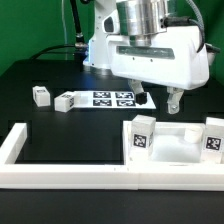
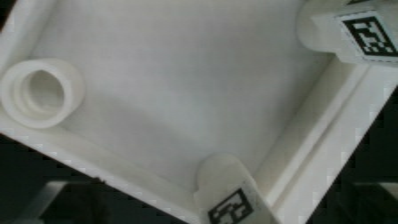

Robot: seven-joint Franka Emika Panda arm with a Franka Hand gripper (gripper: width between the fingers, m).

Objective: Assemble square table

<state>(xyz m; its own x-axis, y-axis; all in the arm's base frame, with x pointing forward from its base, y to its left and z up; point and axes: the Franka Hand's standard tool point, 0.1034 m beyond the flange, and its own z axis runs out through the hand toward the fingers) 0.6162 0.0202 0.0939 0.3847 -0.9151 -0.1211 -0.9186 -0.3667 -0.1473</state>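
Note:
The white square table top (image 1: 176, 150) lies at the exterior view's lower right, against the long bar frame. Two tagged leg blocks (image 1: 141, 137) (image 1: 213, 138) stand upright at its corners. My gripper (image 1: 158, 103) hangs above and a little behind the top, its fingers apart with nothing between them. Two more small leg blocks (image 1: 40, 95) (image 1: 65, 101) lie on the black table at the left. The wrist view is filled by the top's inside (image 2: 196, 100), with an empty round socket (image 2: 39, 92) and two tagged legs (image 2: 361, 30) (image 2: 231, 198). My fingers are hard to make out there.
The marker board (image 1: 112, 98) lies flat behind the gripper. The long white bar frame (image 1: 60, 172) runs along the front and turns up the left side (image 1: 15, 140). The robot's white base (image 1: 100, 50) stands at the back.

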